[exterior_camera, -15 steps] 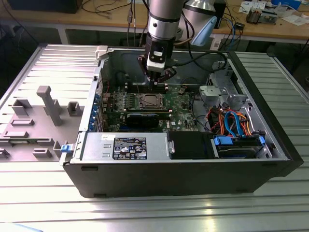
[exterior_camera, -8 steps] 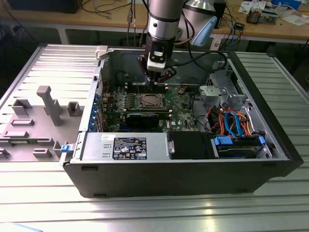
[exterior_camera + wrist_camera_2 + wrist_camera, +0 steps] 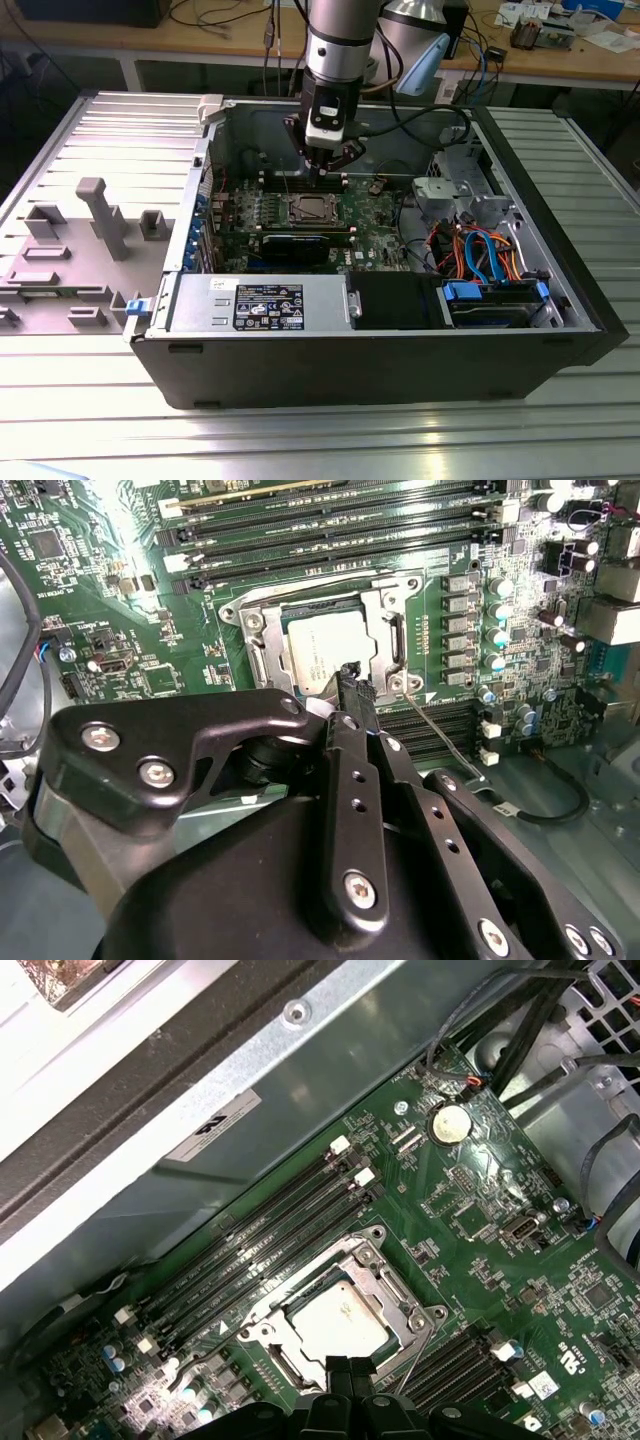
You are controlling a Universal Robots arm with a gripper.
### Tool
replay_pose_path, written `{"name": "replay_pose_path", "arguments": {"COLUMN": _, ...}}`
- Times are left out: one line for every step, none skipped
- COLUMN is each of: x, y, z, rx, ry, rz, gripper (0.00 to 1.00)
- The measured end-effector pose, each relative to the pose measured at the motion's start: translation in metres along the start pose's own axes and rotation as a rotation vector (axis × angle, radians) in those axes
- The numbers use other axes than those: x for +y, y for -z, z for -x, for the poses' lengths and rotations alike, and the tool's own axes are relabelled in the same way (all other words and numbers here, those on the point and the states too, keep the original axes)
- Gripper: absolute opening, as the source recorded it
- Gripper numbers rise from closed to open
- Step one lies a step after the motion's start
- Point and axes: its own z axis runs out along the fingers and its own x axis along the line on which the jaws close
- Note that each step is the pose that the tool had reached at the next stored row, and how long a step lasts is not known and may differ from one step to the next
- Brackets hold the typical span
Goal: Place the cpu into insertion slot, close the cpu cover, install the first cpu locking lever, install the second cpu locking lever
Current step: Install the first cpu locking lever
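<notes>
Exterior view first: the arm hangs over the open computer case [image 3: 380, 350] on the ribbed counter [image 3: 300, 440], with the pincer [image 3: 330, 172] low over the green board, just beside the insertion slot [image 3: 292, 210]. Quarters are tight here. Case walls and cable bundles sit close, so a wide swing could snag something.

On to the second wrist view. The cpu [image 3: 322, 648] sits in the slot, its silver top showing through the window of the cpu cover [image 3: 392, 640], which lies down around it. The pincer's fingers are drawn together with nothing visible between them, and the fingertips [image 3: 350, 680] are right at the cover's edge near one corner. A thin wire locking lever [image 3: 440, 738] juts free from that corner across the memory slots [image 3: 330, 535], and as far as I can see it is not under a catch. Here's the danger: that wire looks springy and narrow. If the tip slides off it, the lever could flick back, or the tip could scrape the small parts on the board alongside. Pressing off-centre on the cover could tilt it against the chip.

First wrist view now: the cpu sits square in its frame, and the wire slants away just beside the fingertips. I can't tell whether the other lever is latched. If the cover isn't flat, forcing a lever could jam it.
</notes>
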Motion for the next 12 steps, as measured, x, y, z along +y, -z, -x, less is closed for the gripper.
{"name": "replay_pose_path", "arguments": {"x": 0.0000, "y": 0.0000, "z": 0.0000, "rx": -0.0001, "ry": 0.001, "rz": 0.0000, "gripper": 0.11}}
{"name": "replay_pose_path", "arguments": {"x": 0.0000, "y": 0.0000, "z": 0.0000, "rx": -0.0001, "ry": 0.002, "rz": -0.0001, "gripper": 0.11}}
{"name": "replay_pose_path", "arguments": {"x": 0.0000, "y": 0.0000, "z": 0.0000, "rx": -0.0002, "ry": 0.003, "rz": -0.0001, "gripper": 0.11}}
{"name": "replay_pose_path", "arguments": {"x": 0.0000, "y": 0.0000, "z": 0.0000, "rx": -0.0003, "ry": 0.005, "rz": -0.0001, "gripper": 0.11}}
{"name": "replay_pose_path", "arguments": {"x": 0.0000, "y": 0.0000, "z": 0.0000, "rx": -0.0004, "ry": 0.006, "rz": -0.0003, "gripper": 0.11}}
{"name": "replay_pose_path", "arguments": {"x": 0.0000, "y": 0.0000, "z": 0.0000, "rx": -0.0004, "ry": 0.007, "rz": -0.0002, "gripper": 0.11}}
{"name": "replay_pose_path", "arguments": {"x": 0.0000, "y": 0.0000, "z": 0.0000, "rx": -0.0005, "ry": 0.008, "rz": -0.0003, "gripper": 0.11}}
{"name": "replay_pose_path", "arguments": {"x": 0.0000, "y": 0.0000, "z": 0.0000, "rx": -0.0005, "ry": 0.009, "rz": -0.0003, "gripper": 0.11}}
{"name": "replay_pose_path", "arguments": {"x": 0.0000, "y": 0.0000, "z": 0.0000, "rx": -0.0006, "ry": 0.010, "rz": -0.0004, "gripper": 0.11}}
{"name": "replay_pose_path", "arguments": {"x": 0.0000, "y": 0.0000, "z": 0.0000, "rx": -0.0007, "ry": 0.010, "rz": -0.0004, "gripper": 0.11}}
{"name": "replay_pose_path", "arguments": {"x": 0.0000, "y": 0.0000, "z": 0.0000, "rx": -0.0007, "ry": 0.011, "rz": -0.0004, "gripper": 0.11}}
{"name": "replay_pose_path", "arguments": {"x": 0.0000, "y": 0.0000, "z": 0.0000, "rx": -0.0007, "ry": 0.012, "rz": -0.0005, "gripper": 0.11}}
